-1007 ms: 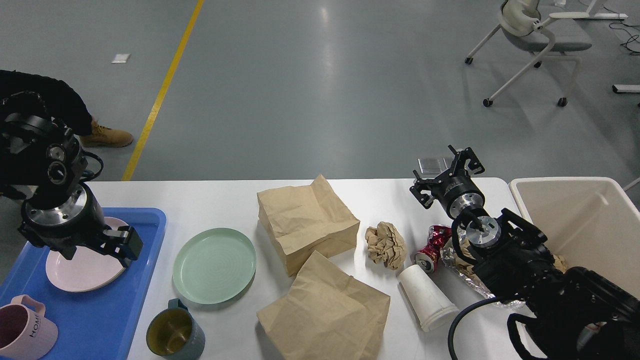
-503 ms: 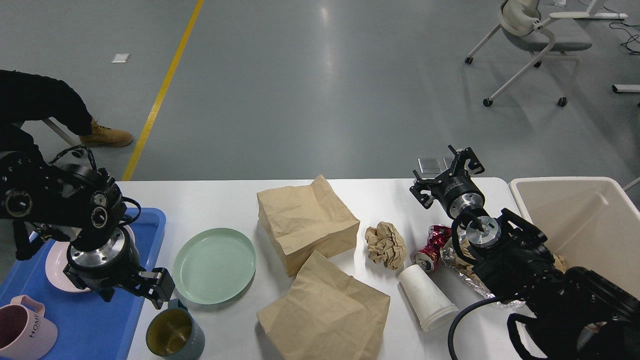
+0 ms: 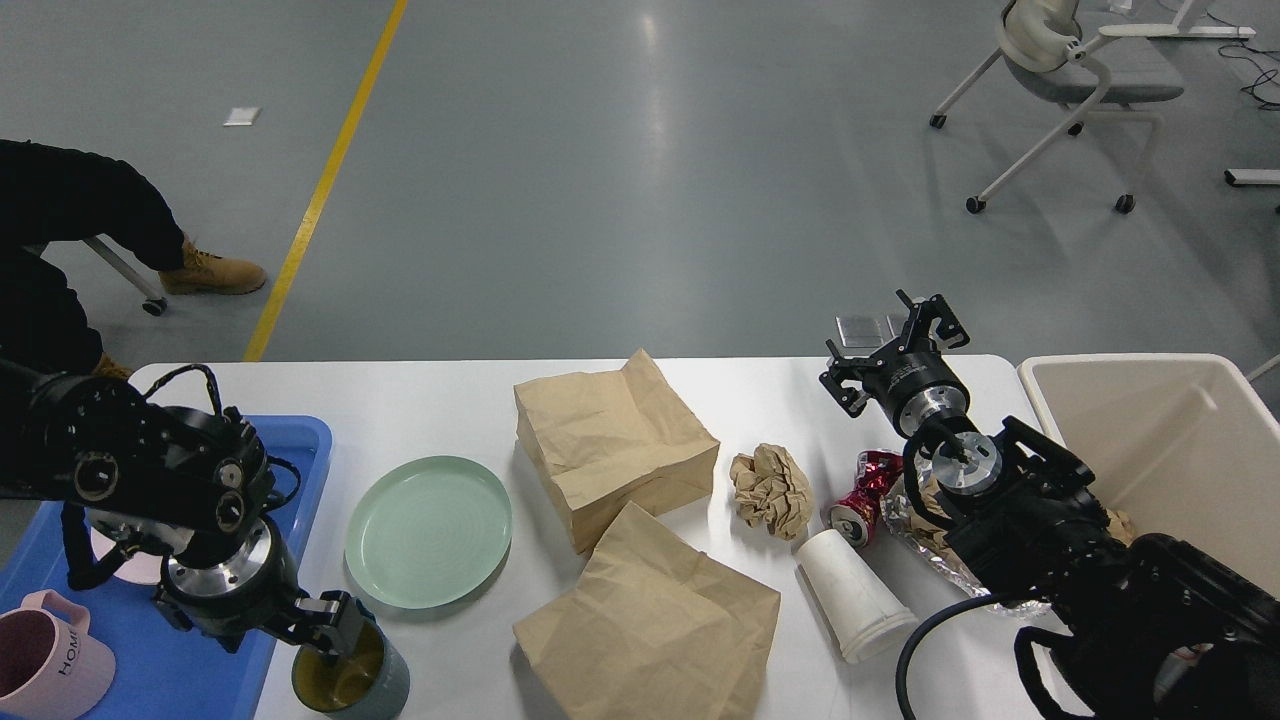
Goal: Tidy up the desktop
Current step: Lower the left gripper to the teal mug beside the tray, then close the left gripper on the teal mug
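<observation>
On the white desktop point(image 3: 450, 410) spanning the view, the left gripper point(image 3: 335, 625) has swung from the blue tray point(image 3: 300, 440) to the near-left edge, jaws open just above the grey-green mug's point(image 3: 350, 675) rim, likely the next item to tray; the right gripper point(image 3: 905, 345) waits open at the far-right edge.

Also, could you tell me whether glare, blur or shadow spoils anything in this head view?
Head view: sharp throughout, evenly lit. A pale streak of glare lies on the grey floor, off the desktop. Shadows under the paper bags and green plate are soft. The left pincer, dark against the grey mug, is hard to read.
</observation>
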Controlling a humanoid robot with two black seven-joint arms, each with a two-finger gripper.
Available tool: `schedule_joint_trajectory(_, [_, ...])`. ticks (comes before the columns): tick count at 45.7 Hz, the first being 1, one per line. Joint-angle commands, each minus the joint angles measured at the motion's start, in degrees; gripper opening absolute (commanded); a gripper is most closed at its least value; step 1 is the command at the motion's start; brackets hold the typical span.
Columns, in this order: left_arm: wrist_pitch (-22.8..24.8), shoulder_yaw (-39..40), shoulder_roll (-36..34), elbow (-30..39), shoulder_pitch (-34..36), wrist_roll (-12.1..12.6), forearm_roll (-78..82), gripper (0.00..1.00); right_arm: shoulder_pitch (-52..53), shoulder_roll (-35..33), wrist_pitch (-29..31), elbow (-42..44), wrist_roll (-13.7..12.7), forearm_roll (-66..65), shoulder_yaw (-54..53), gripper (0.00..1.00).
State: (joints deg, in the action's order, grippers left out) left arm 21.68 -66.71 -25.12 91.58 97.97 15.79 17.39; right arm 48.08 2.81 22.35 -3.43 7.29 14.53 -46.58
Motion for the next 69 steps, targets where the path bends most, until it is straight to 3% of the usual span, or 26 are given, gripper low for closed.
schedule_joint_trajectory(1, [-1.6,0.6,0.0,-0.3,-2.6,0.2,0.2,0.89,0.0,0.0,0.0,0.0,0.0,0.0,0.0,1.0])
schedule_joint_trajectory(29, [-8.8,1.3,-1.2,-2.2,-7.8,-0.5,0.3,0.9,0.0,0.0,0.1,0.0,0.0,0.1,0.0,1.0])
schedule_joint_trajectory(36, [-9.2,2.1,-2.0,-2.3,-9.2,-0.8,0.3,0.9,0.0,0.0,0.1,0.0,0.0,0.0,0.0,1.0])
schedule_joint_trajectory(43, [-9.6,2.3,-4.4,-2.7,-9.7,-2.7,0.4,0.9,0.0,0.0,0.1,0.0,0.0,0.0,0.0,1.0])
schedule_joint_trajectory(65, [-9.6,6.4,-4.5,-8.1,-15.2,-2.6,0.4,0.9,0.0,0.0,0.0,0.0,0.0,0.0,0.0,1.0])
schedule_joint_trajectory(69, [-9.6,7.1,-4.2,-8.2,-15.8,-2.5,0.4,0.82,0.0,0.0,0.0,0.0,0.0,0.0,0.0,1.0])
